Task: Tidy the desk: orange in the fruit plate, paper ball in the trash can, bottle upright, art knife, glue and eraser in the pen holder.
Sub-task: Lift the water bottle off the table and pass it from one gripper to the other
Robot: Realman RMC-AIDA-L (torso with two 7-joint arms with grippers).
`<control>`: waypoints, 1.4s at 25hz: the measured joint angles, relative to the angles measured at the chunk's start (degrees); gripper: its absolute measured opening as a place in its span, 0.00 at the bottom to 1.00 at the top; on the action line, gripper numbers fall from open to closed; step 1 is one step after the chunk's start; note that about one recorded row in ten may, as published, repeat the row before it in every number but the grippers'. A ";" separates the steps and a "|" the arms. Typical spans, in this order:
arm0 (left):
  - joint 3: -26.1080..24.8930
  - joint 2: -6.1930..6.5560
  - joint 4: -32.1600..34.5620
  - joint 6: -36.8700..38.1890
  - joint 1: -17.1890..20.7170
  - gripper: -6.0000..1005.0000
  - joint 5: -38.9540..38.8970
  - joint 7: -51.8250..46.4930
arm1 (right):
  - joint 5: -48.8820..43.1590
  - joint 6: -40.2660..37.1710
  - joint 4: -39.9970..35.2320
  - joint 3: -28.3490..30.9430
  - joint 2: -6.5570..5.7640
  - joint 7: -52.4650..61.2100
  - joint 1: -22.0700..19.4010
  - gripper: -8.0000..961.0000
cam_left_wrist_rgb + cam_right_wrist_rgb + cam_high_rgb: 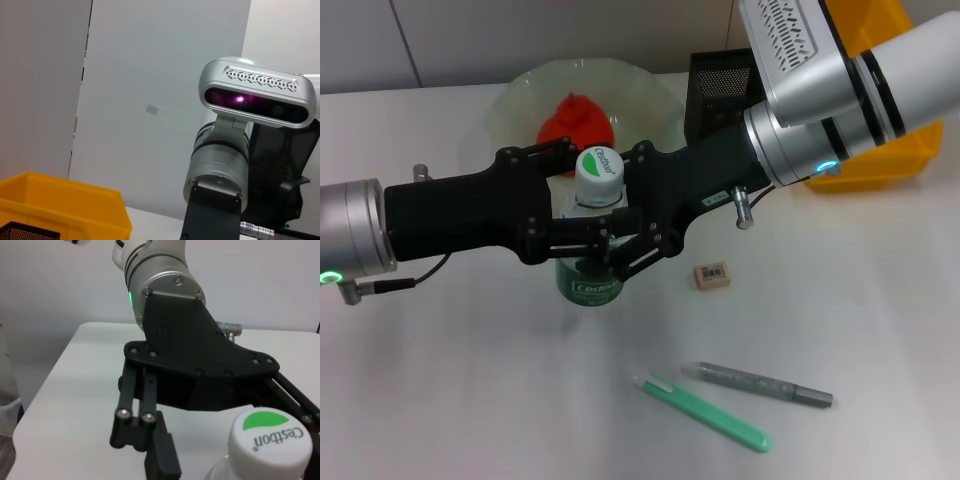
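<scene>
I have both hands around the bottle (592, 240) at the centre of the frame: my left hand (582, 222) reaches in from the left edge and my right hand (632, 215) from the upper right, their black fingers meeting around the bottle's body just below the white and green cap (599, 169). The bottle stands upright on the table (470, 400), so I judge the right hand is there to hold it and the left to grip its cap. My left hand is open around the bottle; for my right hand I cannot tell if it is clamped or only resting beside it. Behind the bottle, at upper centre, the fruit plate (515, 95) already carries the orange-red fruit (576, 122). The black mesh pen holder (718, 90) sits at upper right beside a yellow bin (880, 160). Still loose on the table are the eraser (711, 275) just right of the bottle, and, at lower centre, the green art knife (705, 412) and the grey glue pen (760, 383), lying close together.
</scene>
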 joint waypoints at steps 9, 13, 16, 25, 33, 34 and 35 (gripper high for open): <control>0.11 0.21 -0.30 -0.08 -0.07 0.82 0.15 -1.45 | 0.00 0.28 0.04 -0.01 0.00 -0.02 0.10 0.83; 0.10 0.29 -0.30 -0.10 -0.08 0.78 0.39 -1.64 | 0.00 0.28 0.05 0.00 0.00 -0.03 0.04 0.83; 0.11 0.29 -0.26 -0.12 -0.09 0.74 0.40 -1.81 | 0.20 0.29 0.04 0.00 0.00 -0.04 -0.08 0.83; -0.10 0.29 0.14 -0.68 0.28 0.59 0.14 -1.93 | 1.12 0.20 -0.30 0.01 0.00 -0.08 -0.54 0.83; -0.26 0.34 0.21 -0.96 0.07 0.49 0.20 -2.98 | 4.08 -0.59 -1.88 0.01 0.02 -0.08 -2.04 0.83; -0.26 0.37 0.22 -1.17 -0.03 0.49 0.24 -3.54 | 4.28 -0.62 -2.02 0.01 0.04 -0.08 -2.17 0.82; -0.27 0.37 0.27 -1.28 -0.06 0.49 0.25 -3.78 | 4.46 -0.63 -2.15 0.01 0.06 -0.07 -2.27 0.82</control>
